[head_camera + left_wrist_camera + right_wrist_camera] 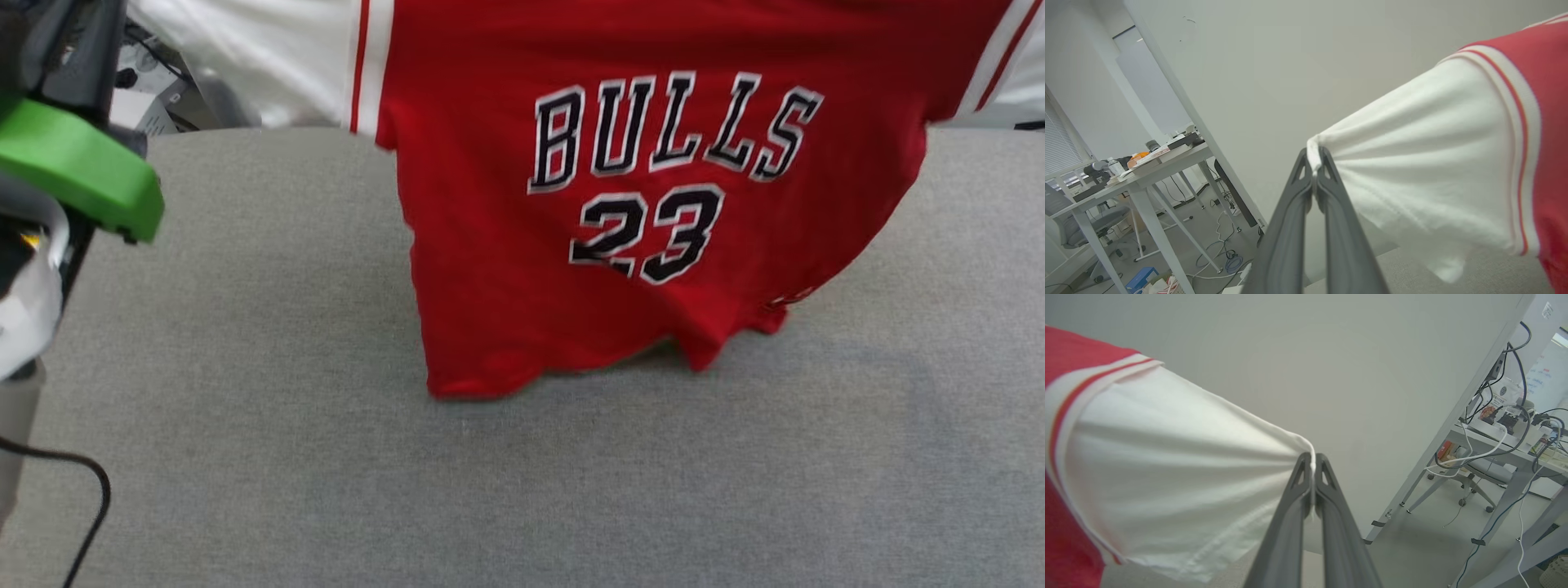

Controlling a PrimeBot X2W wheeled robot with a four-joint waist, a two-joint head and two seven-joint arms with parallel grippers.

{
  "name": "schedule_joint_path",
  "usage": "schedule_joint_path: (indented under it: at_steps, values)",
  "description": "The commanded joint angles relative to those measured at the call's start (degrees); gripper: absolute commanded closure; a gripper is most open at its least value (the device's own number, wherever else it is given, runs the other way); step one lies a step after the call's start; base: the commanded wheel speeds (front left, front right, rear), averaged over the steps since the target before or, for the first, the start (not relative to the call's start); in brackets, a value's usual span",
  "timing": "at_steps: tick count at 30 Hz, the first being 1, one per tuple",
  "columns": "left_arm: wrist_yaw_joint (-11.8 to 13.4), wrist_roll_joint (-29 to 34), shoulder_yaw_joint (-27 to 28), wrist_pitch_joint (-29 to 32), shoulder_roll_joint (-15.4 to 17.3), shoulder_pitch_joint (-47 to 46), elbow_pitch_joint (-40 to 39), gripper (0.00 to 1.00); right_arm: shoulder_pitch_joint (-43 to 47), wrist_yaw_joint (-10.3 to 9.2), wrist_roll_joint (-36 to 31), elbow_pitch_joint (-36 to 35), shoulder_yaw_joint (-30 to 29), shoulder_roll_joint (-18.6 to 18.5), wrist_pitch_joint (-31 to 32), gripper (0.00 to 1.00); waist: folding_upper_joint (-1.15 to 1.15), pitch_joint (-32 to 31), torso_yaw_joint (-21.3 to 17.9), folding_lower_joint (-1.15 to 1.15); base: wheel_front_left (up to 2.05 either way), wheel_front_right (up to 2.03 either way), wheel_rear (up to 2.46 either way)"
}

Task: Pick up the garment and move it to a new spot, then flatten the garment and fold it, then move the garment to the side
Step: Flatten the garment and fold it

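Soft, light, floppy shirt hangs over the bench, hem at 6 o'clock; left tool and right tool each clench a sleeve edge, seemingly the best hold

one garment, two tools, one grey surface

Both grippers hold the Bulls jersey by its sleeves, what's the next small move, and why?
Probably lower both arms together. The left gripper and right gripper each pinch a white sleeve tip, the jersey hangs spread, and its hem looks close to the grey surface, so it should lay flat.
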Motion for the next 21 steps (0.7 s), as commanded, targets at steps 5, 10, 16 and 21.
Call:
schedule_joint_path:
  at_steps: [5, 10, 16, 21]
  values:
    - [-2.81, -0.93, -0.94, 0.94, 1.04, -9.44, 4.44, 1.00, -8.25, -0.08, -1.00, 5.13, 1.33, -1.98, -2.25, 1.00, 0.00, 5.87, -0.32, 0.00, 0.00, 0.00, 0.00]
    - [-4.65, -1.61, -2.49, 1.40, 1.34, -18.96, 8.72, 1.00, -17.15, -0.08, -1.40, 9.24, 4.25, -3.65, -3.45, 1.00, 0.00, 12.21, -0.45, 0.00, 0.00, 0.00, 0.00]
    - [-5.88, -1.48, -6.85, 1.63, 2.23, -31.78, 16.73, 1.00, -30.89, -0.08, -3.13, 16.82, 9.51, -4.37, -5.43, 1.00, 0.00, 19.70, -1.09, 0.00, 0.00, 0.00, 0.00]
    - [-6.11, -1.72, -10.80, -0.24, 2.32, -42.71, 24.00, 1.00, -42.26, -0.08, -5.34, 25.02, 13.38, -2.73, -8.26, 1.00, 0.00, 24.67, -1.78, 0.00, 0.00, 0.00, 0.00]
